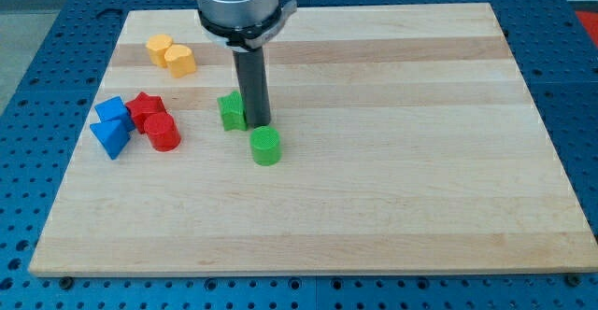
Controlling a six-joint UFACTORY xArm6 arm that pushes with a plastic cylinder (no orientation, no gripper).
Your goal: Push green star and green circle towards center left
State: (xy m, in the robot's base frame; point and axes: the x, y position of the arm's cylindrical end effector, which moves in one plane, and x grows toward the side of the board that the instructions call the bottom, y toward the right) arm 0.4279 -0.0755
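Observation:
The green star (231, 111) lies on the wooden board (392, 189), left of the board's middle. The green circle (265, 147) lies just below and to the right of it, a small gap apart. My tip (258, 123) is down on the board right against the green star's right side and just above the green circle. The dark rod rises from it to the grey arm head at the view's top.
Two yellow blocks (170, 54) lie at the upper left. A red star (145, 109) and a red cylinder (163, 133) lie at centre left, with a blue cube (111, 111) and a blue triangle (111, 137) at their left, near the board's left edge.

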